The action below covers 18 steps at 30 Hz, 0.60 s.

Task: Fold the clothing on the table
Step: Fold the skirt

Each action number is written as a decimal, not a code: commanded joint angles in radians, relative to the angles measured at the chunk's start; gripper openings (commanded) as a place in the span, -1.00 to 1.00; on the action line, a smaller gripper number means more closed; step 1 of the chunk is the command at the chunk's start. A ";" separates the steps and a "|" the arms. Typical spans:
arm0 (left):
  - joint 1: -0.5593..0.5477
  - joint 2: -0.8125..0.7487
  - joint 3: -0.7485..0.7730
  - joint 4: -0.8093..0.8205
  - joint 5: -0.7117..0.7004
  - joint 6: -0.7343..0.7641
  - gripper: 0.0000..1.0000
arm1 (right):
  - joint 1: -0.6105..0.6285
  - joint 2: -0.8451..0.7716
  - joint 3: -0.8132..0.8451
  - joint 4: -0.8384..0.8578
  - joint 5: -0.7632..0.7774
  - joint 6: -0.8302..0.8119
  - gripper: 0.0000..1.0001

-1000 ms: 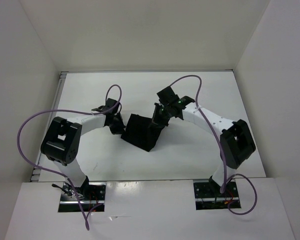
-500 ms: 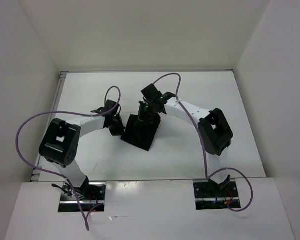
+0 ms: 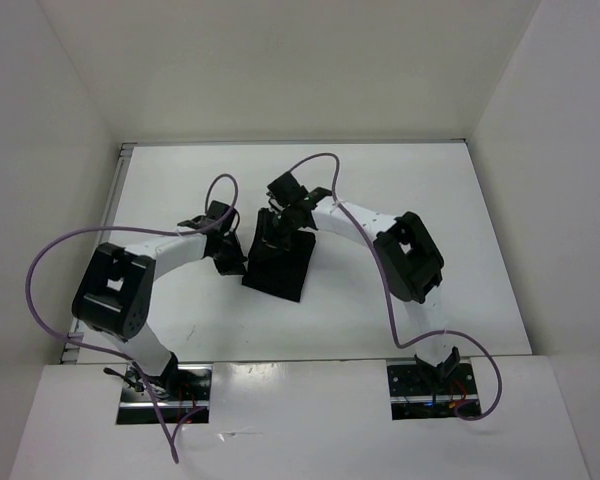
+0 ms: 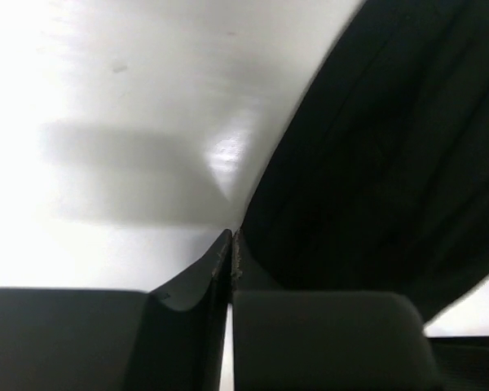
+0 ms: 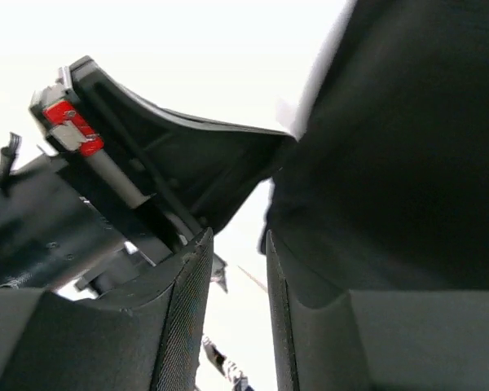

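Clothing [image 3: 280, 270], black and limp, is lying folded mid-frame on the bench [image 3: 430, 180], likely sagging unless pinched at a corner, while the left fingers [image 4: 204, 273] are pressing together beside its edge and the right fingers [image 5: 183, 285] are standing spread.

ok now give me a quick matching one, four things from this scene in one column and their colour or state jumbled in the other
Things:
1. clothing
2. table
3. left fingers
4. right fingers

Colour or state:
a. glossy white
b. apart, with a gap between them
c. black, lying mid-table
d. pressed together

Pairs: 1-c, 2-a, 3-d, 4-b
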 commanded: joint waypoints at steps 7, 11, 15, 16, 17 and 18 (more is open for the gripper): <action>0.025 -0.382 0.125 -0.130 -0.172 0.056 -0.58 | -0.068 -0.272 -0.099 0.275 -0.082 0.079 -0.23; -0.003 -0.384 0.084 0.006 0.097 0.083 -0.78 | -0.168 -0.451 -0.139 0.048 0.153 0.033 -0.43; -0.014 -0.271 0.056 0.195 0.371 0.083 -1.00 | -0.231 -0.594 -0.278 0.022 0.251 0.042 -0.77; -0.014 -0.242 0.056 0.256 0.456 0.083 -1.00 | -0.242 -0.634 -0.301 0.022 0.251 0.042 -0.77; -0.014 -0.208 0.056 0.275 0.504 0.094 -1.00 | -0.262 -0.649 -0.338 0.011 0.251 0.042 -0.77; -0.014 -0.138 0.056 0.298 0.550 0.094 -1.00 | -0.262 -0.663 -0.355 0.002 0.251 0.042 -0.77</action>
